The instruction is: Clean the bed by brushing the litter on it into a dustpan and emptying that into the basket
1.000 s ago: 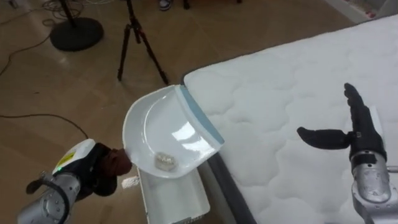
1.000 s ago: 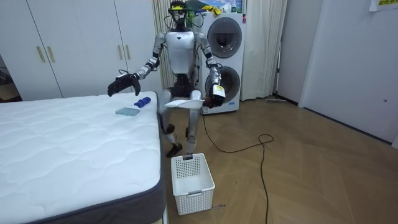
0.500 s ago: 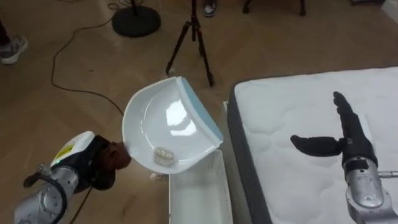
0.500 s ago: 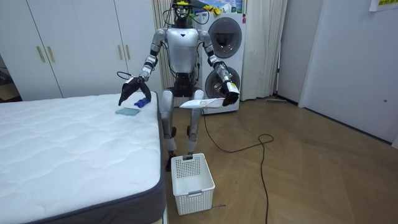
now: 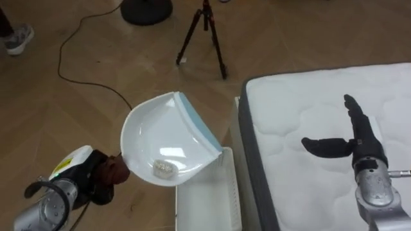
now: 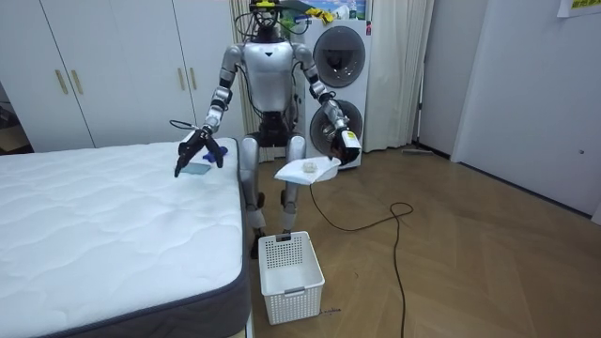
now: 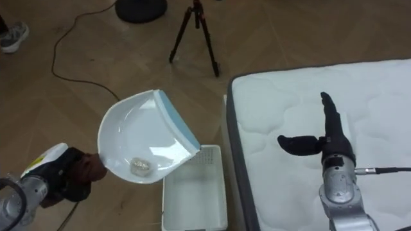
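The robot stands upright on the wooden floor at the corner of the bed [image 5: 302,102], with a stacked washer and dryer [image 6: 339,84] behind it and white wardrobe doors [image 6: 113,66] along the wall on the room view's left. Its left hand [image 5: 95,186] is clenched round the brown handle of a white dustpan [image 5: 160,138], which it holds out at about hip height beside the bed. The pan is tilted, its open face turned up toward the head camera, and a pale blue strip runs along its front lip on the side nearest the mattress. A small crumpled scrap of litter [image 5: 164,168] lies in the low part of the pan, near the handle end. On the floor just beside the bed's edge stands a white slatted basket [image 5: 215,196]; in the eye views the pan's lower lip overlaps the basket's far end. The right hand [image 5: 356,138] is released, fingers straight and thumb spread wide, held over the white quilted mattress close to its corner. In the room view a flat pale blue thing [image 6: 192,170] lies on the mattress right under that hand. Farther off on the floor stand a dark tripod [image 5: 204,32] and a round black stand base [image 5: 146,9].
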{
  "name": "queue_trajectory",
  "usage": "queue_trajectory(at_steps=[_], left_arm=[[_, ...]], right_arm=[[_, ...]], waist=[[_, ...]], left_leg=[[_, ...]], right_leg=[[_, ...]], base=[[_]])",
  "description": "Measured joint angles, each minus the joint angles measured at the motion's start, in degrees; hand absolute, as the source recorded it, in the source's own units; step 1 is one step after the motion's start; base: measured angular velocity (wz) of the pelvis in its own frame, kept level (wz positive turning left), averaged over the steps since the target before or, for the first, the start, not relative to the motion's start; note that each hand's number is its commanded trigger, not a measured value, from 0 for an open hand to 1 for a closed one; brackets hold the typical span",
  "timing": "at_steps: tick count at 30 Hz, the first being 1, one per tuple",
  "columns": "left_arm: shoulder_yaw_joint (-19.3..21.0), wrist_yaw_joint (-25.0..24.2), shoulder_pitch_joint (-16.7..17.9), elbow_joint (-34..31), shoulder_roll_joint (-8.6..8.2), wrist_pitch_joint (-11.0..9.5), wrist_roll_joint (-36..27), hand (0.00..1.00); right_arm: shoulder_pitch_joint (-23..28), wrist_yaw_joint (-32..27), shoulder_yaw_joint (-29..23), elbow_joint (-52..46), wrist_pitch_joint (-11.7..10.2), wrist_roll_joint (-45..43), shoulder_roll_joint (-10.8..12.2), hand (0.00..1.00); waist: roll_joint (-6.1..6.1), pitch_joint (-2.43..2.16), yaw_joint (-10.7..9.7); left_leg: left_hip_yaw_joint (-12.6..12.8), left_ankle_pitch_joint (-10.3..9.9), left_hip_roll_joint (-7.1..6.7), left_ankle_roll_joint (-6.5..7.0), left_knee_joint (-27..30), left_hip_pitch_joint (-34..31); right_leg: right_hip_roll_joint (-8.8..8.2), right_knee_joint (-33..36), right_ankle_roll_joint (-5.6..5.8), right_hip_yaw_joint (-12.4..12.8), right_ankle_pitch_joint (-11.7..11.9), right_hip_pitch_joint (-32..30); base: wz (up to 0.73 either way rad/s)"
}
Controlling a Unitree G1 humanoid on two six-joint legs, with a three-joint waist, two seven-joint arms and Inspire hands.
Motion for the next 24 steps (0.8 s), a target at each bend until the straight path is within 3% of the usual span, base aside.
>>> queue_trajectory(at_steps=[7, 9, 12, 15, 17, 18, 24], left_arm=[[-0.7, 2.2, -8.1, 7.7, 1.26, -0.1, 2.0, 1.0], [-0.7, 3.5, -9.4, 7.7, 2.56, -0.9, 3.0, 1.0], [-1.2, 4.9, -9.8, 7.7, 4.5, -1.1, 5.0, 1.0], [-2.4, 6.7, -10.2, 7.7, 6.19, -1.1, 5.6, 1.0], [-3.5, 7.2, -11.4, 7.7, 6.95, -1.3, 6.0, 1.0], [-4.0, 7.8, -11.9, 7.7, 6.97, -1.5, 6.6, 1.0], [-7.3, 8.7, -12.0, 8.5, 7.01, -2.0, 8.8, 1.0]], right_arm=[[-2.0, -0.1, 0.9, 2.4, -0.1, -2.8, 0.0, 0.0], [-2.3, -0.5, 0.9, 2.7, -0.4, -4.7, -0.1, 0.0], [-2.9, -0.9, 1.0, 3.9, -2.0, -4.8, -0.1, 0.0], [-4.6, -1.6, 1.1, 5.1, -2.4, -4.8, -0.2, 0.0], [-5.3, -1.7, 1.1, 5.5, -2.8, -4.9, -0.2, 0.0], [-5.6, -1.7, 1.2, 5.5, -2.8, -5.0, -0.2, 0.0], [-5.6, -3.2, 1.6, 7.3, -3.2, -7.1, -0.2, 0.0]], waist=[[1.01, -0.03, 0.0], [1.38, -0.07, -0.3], [2.54, 0.3, -1.2], [3.72, 0.34, -2.0], [3.76, 0.33, -2.4], [3.81, 0.33, -2.7], [5.79, 0.58, -3.3]], left_leg=[[0.0, 0.5, -0.29, -0.3, 1.5, -5.9], [0.1, 0.6, -0.7, -0.31, 1.9, -7.8], [0.0, 0.7, -1.09, -0.26, 1.8, -8.6], [0.4, 0.9, -1.46, 0.02, 1.7, -10.0], [1.5, 1.2, -1.95, 0.26, 1.8, -11.4], [3.1, 1.4, -1.93, 0.55, 1.7, -12.2], [5.2, 1.6, -1.92, 0.96, 1.0, -13.8]], right_leg=[[-0.64, 2.9, -0.32, -0.6, -0.5, -6.3], [-1.25, 4.5, -0.38, -0.8, -1.0, -8.7], [-1.74, 5.2, -0.21, -0.8, -1.3, -9.9], [-2.58, 7.0, -0.07, -1.1, -1.5, -12.3], [-3.71, 8.6, -0.05, -1.2, -2.6, -14.2], [-4.24, 9.7, -0.04, -1.0, -3.1, -15.5], [-4.63, 10.1, 0.07, 0.1, -3.1, -18.1]], base=[[0.04], [0.03], [0.04], [-0.01], [0.08], [0.1], [-0.09]])
